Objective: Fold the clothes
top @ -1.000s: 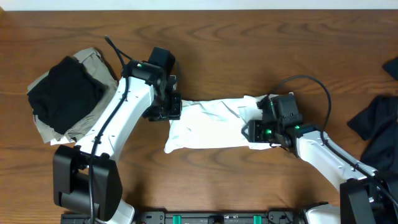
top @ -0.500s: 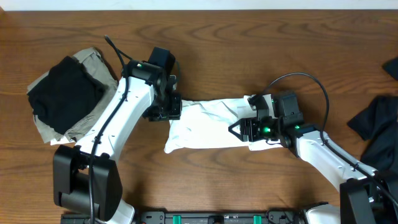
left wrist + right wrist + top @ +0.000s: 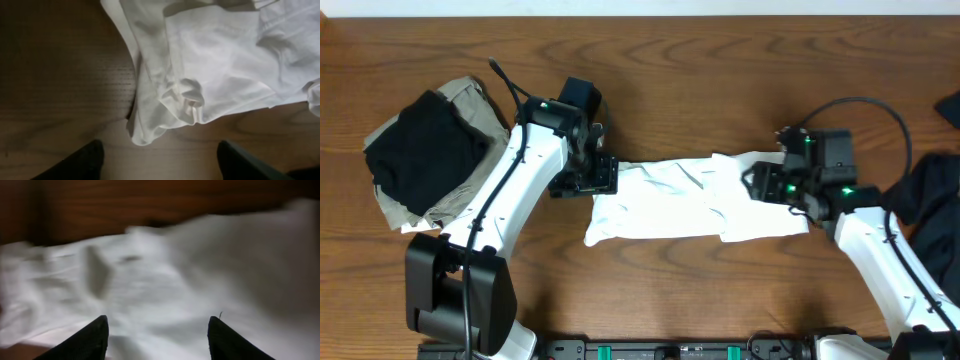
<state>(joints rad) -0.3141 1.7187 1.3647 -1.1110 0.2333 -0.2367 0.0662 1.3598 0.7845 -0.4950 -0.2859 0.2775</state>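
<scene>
Cloth runs across the middle of the wooden worktop (image 3: pixel 720 80): a white T-shirt (image 3: pixel 670 200) folded into a long, rumpled band lying left to right. No print shows on it from above.

At the band's left end sits the left claw (image 3: pixel 610 178), just beside the hem. From its wrist camera the 2 dark fingers (image 3: pixel 85 162) stand well apart at the bottom of the view, with only bare wood between them. The shirt's bunched corner lies just beyond their tips, not touching them. That claw is released and holds nothing.

At the band's right end the right claw (image 3: pixel 752 185) hangs over the cloth, pointing left along it. Its wrist picture is blurred, but its 2 fingers (image 3: pixel 95 337) are spread wide with white fabric lying flat beneath and past them. No fold is pinched between them, so it looks released too.

Off to the far left, well apart from the shirt, a black garment (image 3: pixel 425 150) rests folded on top of a khaki garment (image 3: pixel 475 95). A dark navy garment (image 3: pixel 925 200) lies crumpled at the right edge, behind the right arm.
</scene>
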